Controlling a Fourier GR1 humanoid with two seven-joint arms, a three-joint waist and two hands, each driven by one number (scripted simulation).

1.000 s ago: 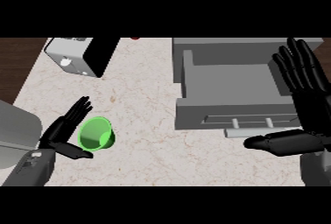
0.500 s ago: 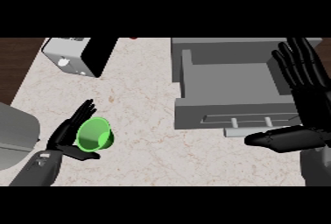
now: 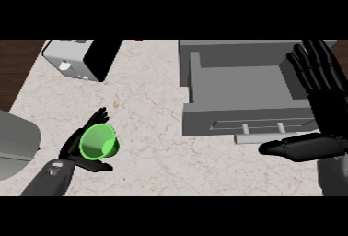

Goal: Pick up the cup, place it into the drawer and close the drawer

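We record the left hand at the lower left of the frame, its fingers rising behind the green cup and its thumb tucked beneath it. The cup is between them, not yet gripped. The cup is upright, its open mouth turned up towards the viewer, and it sits over the marbled counter, well apart from the drawer.

The drawer stands pulled out at the upper right of the frame. It is a grey box with a bare interior, and its front panel carries 1 bar handle facing the lower edge.

The right hand shows along the right edge, resting. Its fingers are straight and spread, pointing up the frame beside the drawer's right wall, and its thumb is stretched out to the left just below the drawer front. It holds nothing.

A white-and-black appliance sits at the upper left. A grey object shows at the left edge - we cannot tell what it is
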